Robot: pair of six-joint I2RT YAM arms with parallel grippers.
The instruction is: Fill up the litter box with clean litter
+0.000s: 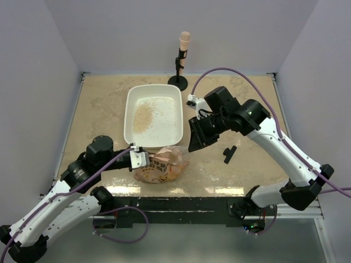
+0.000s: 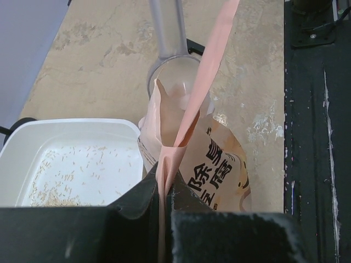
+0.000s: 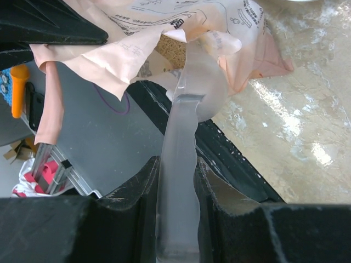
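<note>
Clear plastic scoop (image 3: 184, 137) sits clamped in your right gripper (image 3: 176, 164), bowl at the mouth of the bag (image 1: 162, 165). Your left gripper (image 2: 163, 186) pinches the bag's edge. The litter box (image 1: 131, 98), holding a little clean litter (image 1: 142, 118), lies just past the bag, toward the far edge of the counter (image 1: 98, 109).

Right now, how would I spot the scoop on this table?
Find the white litter box mid-table; a crinkly orange-pink bag is at its near edge. The scoop sits at the bag's mouth, the only see-through plastic thing there.
</note>
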